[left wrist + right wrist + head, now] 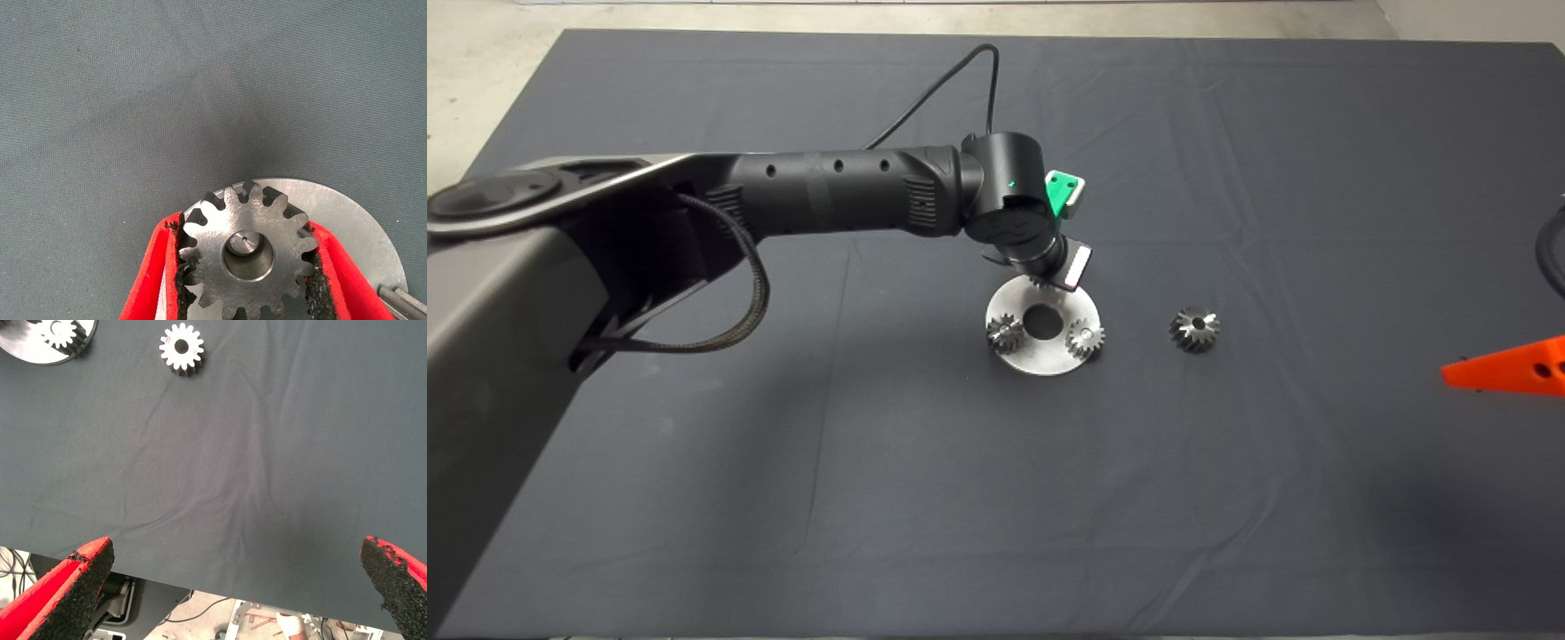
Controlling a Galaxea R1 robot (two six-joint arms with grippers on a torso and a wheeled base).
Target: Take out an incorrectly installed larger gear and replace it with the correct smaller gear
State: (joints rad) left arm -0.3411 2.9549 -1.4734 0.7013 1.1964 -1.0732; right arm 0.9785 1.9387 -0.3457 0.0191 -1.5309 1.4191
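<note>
Your left gripper [245,267] is clamping the smaller gear [245,257] between its two black pads [183,287], one pad pressing the teeth on each side. The gear is sitting flat over the round metal plate [353,227], at the plate's far edge from you, and a pin end is showing inside its centre bore. In the wrist view the lower teeth are being cut off by the frame edge, so you cannot tell whether the gear is fully seated on the plate. The teeth of another small gear are peeking in at the corner, mostly out of frame.

From the head camera your left arm's wrist [1014,200] is covering the gripper and the held gear almost entirely; only the plate's [1040,360] near half, its centre hole and two small gears [1005,333] standing on it are showing.

The larger gear [1195,329] is lying on the dark mat [996,498], off the plate, near its right side and apart from it.

Your right gripper [240,587] is waiting at the mat's right edge with fingers spread wide, holding nothing; only one red finger [1507,366] is showing overhead. Beyond the mat edge, floor clutter is appearing, too small to identify.

No readable writing or labels are showing anywhere.
</note>
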